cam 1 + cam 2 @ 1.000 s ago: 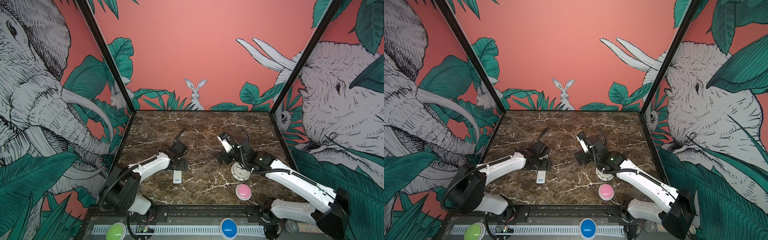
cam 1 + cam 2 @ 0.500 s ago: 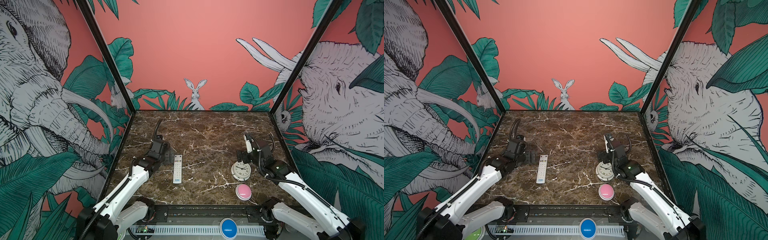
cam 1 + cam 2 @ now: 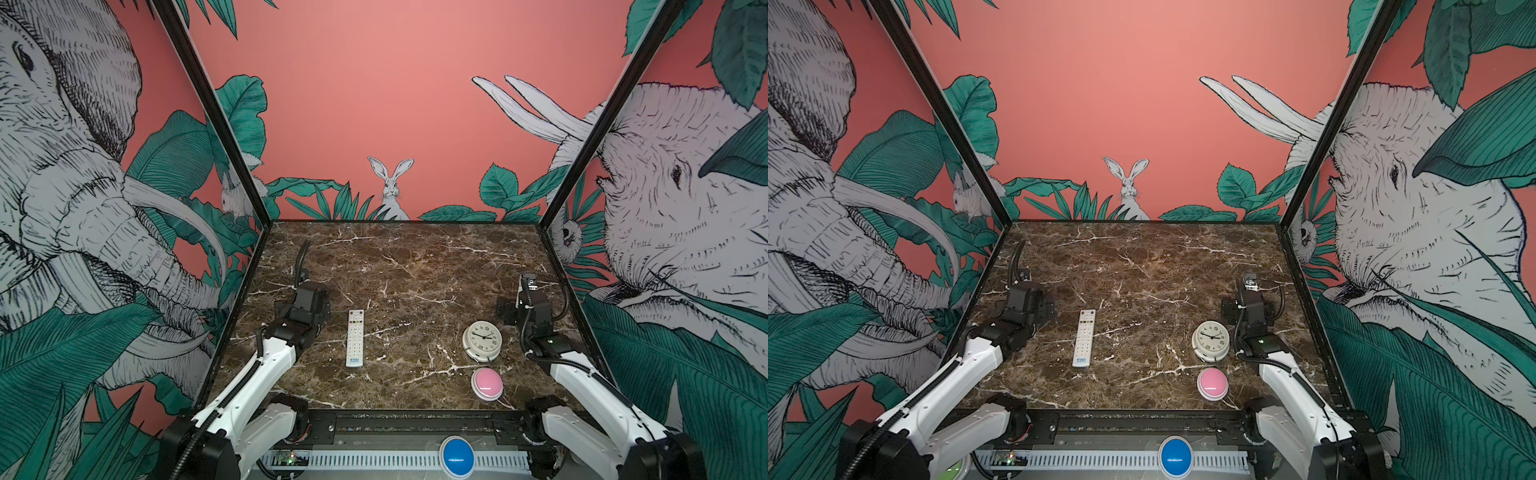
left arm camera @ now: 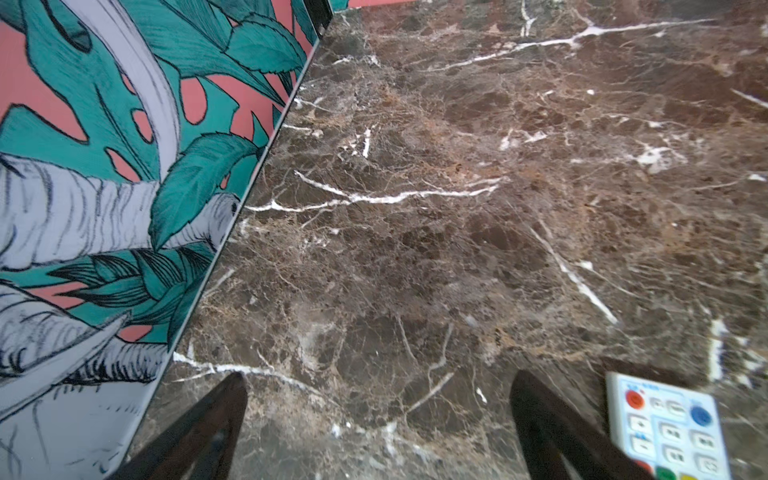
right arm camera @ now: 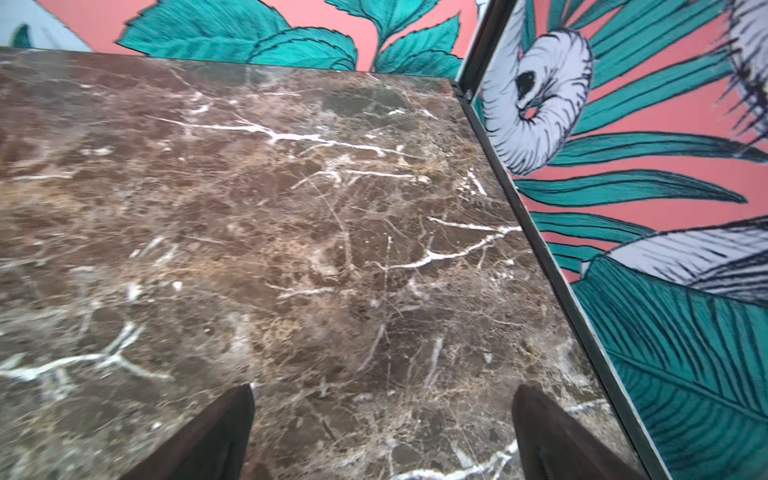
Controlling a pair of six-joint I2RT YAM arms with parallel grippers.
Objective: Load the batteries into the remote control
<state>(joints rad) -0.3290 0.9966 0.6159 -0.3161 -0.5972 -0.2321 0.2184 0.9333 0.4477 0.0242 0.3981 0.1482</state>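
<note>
Both of my arms have pulled back from the middle toward the side walls since a second ago, and the remote control point(image 3: 355, 338) lies where it lay then. In both top views it rests flat on the marble table point(image 3: 415, 266), left of centre. Its buttons face up, its length runs from my base rail toward the back wall, the coloured buttons are at the far end and the blue logo at the near end point(image 3: 1084, 338). No batteries show in any view. My left pincer point(image 4: 376, 376) is just to the left of the remote's far end, its jaws spread wide with only bare marble between them. In the left wrist view the remote's coloured-button corner point(image 4: 669, 428) sits just outside one finger point(image 4: 552, 428), not between the two. In the top views a strip of table shows between that arm and the remote. Over on the right side of the table the round white clock point(image 3: 482, 340) lies face up, well apart from the remote. A pink button point(image 3: 486, 384) sits just in front of it, nearer the rail, and a blue button point(image 3: 457, 455) is on the rail itself. My right pincer point(image 5: 384, 388) is beside the clock, close to the right wall, jaws also spread wide over empty marble, holding nothing.
</note>
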